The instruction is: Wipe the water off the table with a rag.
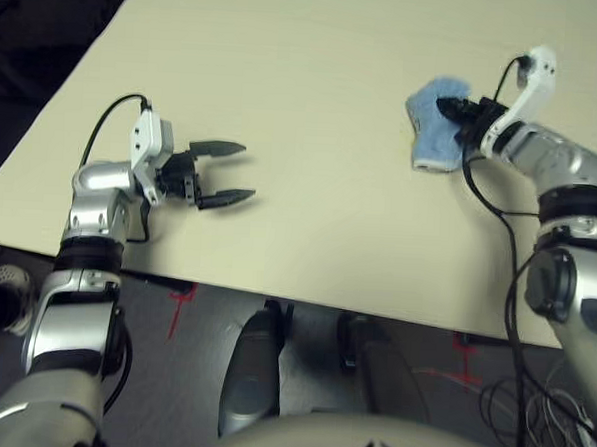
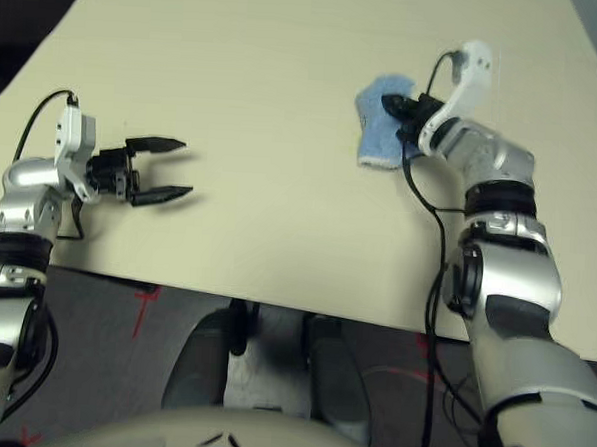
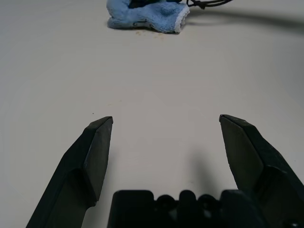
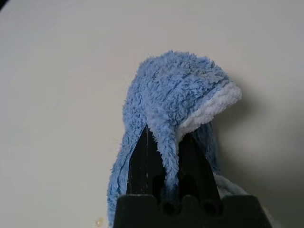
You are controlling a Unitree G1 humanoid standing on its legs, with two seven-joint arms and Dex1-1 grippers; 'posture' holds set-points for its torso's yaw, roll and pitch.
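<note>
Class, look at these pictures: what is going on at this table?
A robot is set to wipe water off a smooth cream tabletop. Its right tool has shut on a pinched fold of a light blue terry-cloth rag with a white edge, which lies against the table. A few small yellow-orange spots remain beside the rag. The open left tool is over the table, away from the rag, holding nothing.

Rag [image 1: 438,141]: light blue terry, white edge strip; dark scribble along its side, top of left wrist view. Tabletop [image 1: 319,205]: plain pale cream-beige. Water [image 4: 99,222], bottom left of right wrist view: yellow-orange. Both end effectors (left [image 1: 249,171], right [image 4: 162,128]): black. Forearms: silver with black bands. Floor marks [image 1: 181,298], lower left in left eye view: red.
</note>
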